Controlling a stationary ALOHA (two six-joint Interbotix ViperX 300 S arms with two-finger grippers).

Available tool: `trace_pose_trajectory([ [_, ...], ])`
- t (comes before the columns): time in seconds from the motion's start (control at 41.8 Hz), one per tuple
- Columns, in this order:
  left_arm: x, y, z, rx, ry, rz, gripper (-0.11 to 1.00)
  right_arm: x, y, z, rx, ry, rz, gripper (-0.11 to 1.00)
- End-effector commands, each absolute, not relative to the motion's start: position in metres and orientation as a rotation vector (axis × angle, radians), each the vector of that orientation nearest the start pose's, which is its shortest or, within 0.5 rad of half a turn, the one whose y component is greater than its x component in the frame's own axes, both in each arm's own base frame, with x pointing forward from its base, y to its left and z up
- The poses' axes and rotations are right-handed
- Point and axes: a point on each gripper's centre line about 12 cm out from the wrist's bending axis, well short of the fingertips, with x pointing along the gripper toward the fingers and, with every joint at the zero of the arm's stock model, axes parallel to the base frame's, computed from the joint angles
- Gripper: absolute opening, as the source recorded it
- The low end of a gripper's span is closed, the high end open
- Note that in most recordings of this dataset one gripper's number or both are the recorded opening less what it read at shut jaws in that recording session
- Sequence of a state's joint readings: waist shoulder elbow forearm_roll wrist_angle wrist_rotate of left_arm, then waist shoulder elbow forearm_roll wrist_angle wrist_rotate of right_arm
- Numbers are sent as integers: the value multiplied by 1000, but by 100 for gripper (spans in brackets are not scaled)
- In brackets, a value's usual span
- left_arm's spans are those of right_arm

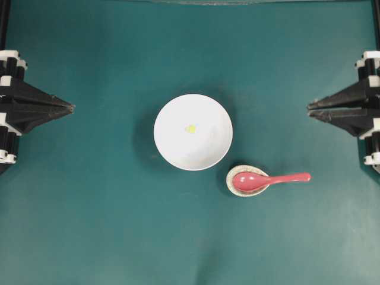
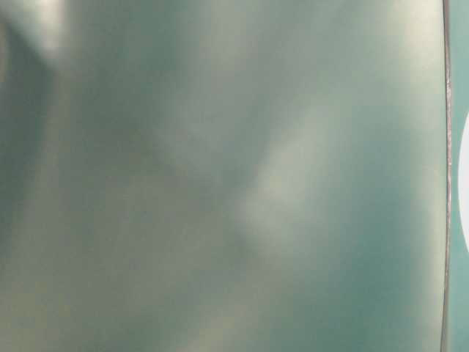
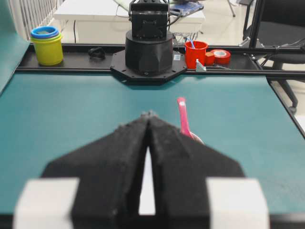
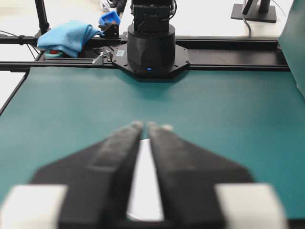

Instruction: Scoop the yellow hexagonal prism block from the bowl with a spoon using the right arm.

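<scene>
Your left gripper [image 1: 71, 108], pressed together, sits parked. The yellow hexagonal prism block [image 1: 190, 128] lies in the bowl [image 1: 169, 148], well ahead of your right gripper [image 1: 310, 109], whose tips stand slightly apart and empty. The spoon [image 1: 270, 179] rests on a speckled dish [image 1: 233, 171]; its glossy handle could slip or tip. The table-level view is blurred.
</scene>
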State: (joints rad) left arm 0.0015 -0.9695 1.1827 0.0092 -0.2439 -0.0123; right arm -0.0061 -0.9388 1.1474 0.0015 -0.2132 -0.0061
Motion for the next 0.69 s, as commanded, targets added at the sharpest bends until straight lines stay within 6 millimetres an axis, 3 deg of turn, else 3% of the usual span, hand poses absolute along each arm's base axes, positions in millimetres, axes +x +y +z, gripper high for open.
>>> trace_pose_trajectory([
  [0.0, 200, 0, 297, -2, -60, 0, 0, 207, -2, 301, -6, -29, -8, 36],
  [0.12, 200, 0, 297, -2, -64, 0, 0, 208, -2, 298, -6, -20, -8, 51],
  [0.67, 200, 0, 298, 0, -77, 0, 0, 225, -3, 268, 74, 73, -23, 49],
])
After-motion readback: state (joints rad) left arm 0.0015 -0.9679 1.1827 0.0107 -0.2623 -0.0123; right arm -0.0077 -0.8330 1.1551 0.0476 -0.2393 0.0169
